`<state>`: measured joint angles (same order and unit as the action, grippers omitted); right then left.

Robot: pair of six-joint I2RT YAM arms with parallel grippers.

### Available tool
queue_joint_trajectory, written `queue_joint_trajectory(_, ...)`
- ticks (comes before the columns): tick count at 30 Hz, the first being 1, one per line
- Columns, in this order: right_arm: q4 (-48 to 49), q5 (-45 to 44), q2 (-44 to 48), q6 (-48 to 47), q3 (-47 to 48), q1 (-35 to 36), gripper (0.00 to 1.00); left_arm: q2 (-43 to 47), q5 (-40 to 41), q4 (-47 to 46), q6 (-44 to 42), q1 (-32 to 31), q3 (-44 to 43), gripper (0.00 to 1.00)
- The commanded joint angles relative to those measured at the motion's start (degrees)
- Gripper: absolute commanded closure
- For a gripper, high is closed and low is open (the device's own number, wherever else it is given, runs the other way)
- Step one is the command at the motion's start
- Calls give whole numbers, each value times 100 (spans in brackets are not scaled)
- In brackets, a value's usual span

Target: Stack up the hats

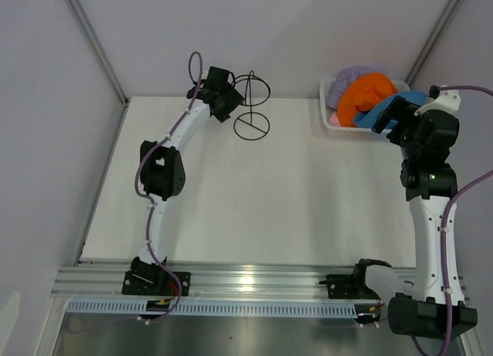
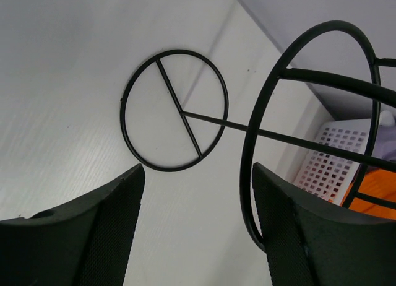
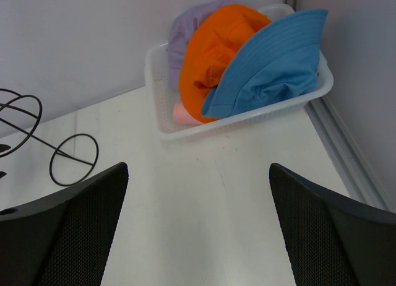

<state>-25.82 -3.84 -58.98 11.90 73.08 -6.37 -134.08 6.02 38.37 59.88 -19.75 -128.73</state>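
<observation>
Hats (image 3: 216, 57) in basket (image 3: 247, 117), beyond right end effector (image 3: 198, 171)

No readable text, label, brand, number or sign in any view.
Blue hat (image 3: 272, 57), orange hat (image 3: 213, 57) in white mesh basket (image 3: 247, 122), ahead of right pincer (image 3: 197, 174): plain fabric, no print legible.
Black wire stand (image 2: 176, 112), ahead of left pincer (image 2: 198, 174): bare wire, unmarked.

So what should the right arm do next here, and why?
Probably ease the open right gripper forward onto the soft blue fabric bucket hat: it sits outermost in the white mesh basket, overlapping the orange fabric bucket hat, nearest that gripper, which holds nothing.
</observation>
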Motion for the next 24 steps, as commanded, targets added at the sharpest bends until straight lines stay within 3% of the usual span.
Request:
queue_joint_trajectory(1, 253, -12, 220, 75, -74, -22, 1, 444, 75, 654, -336, -38, -232, 30)
queue_joint_trajectory(5, 209, -12, 282, 84, -92, -22, 0, 585, 4, 821, -336, -82, -241, 41)
queue_joint_trajectory(9, 253, -12, 361, 111, -188, -22, 0, 874, 171, 1137, -450, -204, -83, 40)
queue_joint_trajectory(16, 201, -450, 274, 163, -391, -48, 0, 2122, -40, 488, -301, -354, 2303, 40)
queue_joint_trajectory(24, 42, -855, -201, 427, -514, -110, 0, 3510, 92, 207, -266, -723, 4020, 39)
